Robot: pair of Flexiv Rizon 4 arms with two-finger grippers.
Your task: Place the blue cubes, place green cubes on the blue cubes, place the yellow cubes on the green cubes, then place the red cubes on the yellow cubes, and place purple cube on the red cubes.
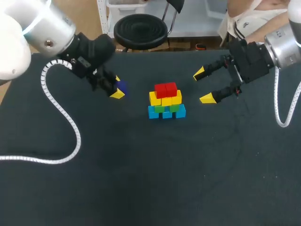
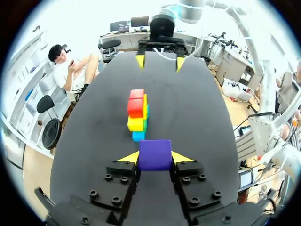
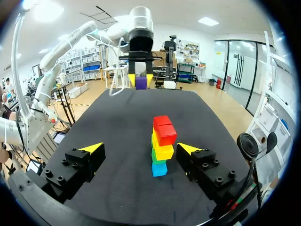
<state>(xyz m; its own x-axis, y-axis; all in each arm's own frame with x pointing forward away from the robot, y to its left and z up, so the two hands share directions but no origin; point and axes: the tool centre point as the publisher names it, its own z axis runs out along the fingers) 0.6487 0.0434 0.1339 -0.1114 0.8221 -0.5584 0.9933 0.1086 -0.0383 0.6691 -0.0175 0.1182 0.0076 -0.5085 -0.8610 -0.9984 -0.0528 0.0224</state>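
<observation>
A stack of cubes (image 1: 166, 101) stands mid-table: blue at the bottom, then green, yellow and two red ones (image 1: 165, 89) on top. The same stack (image 2: 137, 114) lies ahead of my left gripper (image 2: 155, 157), which is shut on a purple cube (image 2: 154, 155) held above the table. In the head view that gripper (image 1: 117, 89) hovers left of the stack with the purple cube (image 1: 122, 86) between its yellow tips. My right gripper (image 1: 203, 85) is open to the right of the stack, nothing in it. From the right wrist, the stack (image 3: 161, 143) stands ahead of the open right gripper (image 3: 141, 148).
The left arm's white coiled cable (image 1: 63, 122) loops across the dark table (image 1: 150, 179) at the left. Another white cable (image 1: 282, 113) hangs by the right arm.
</observation>
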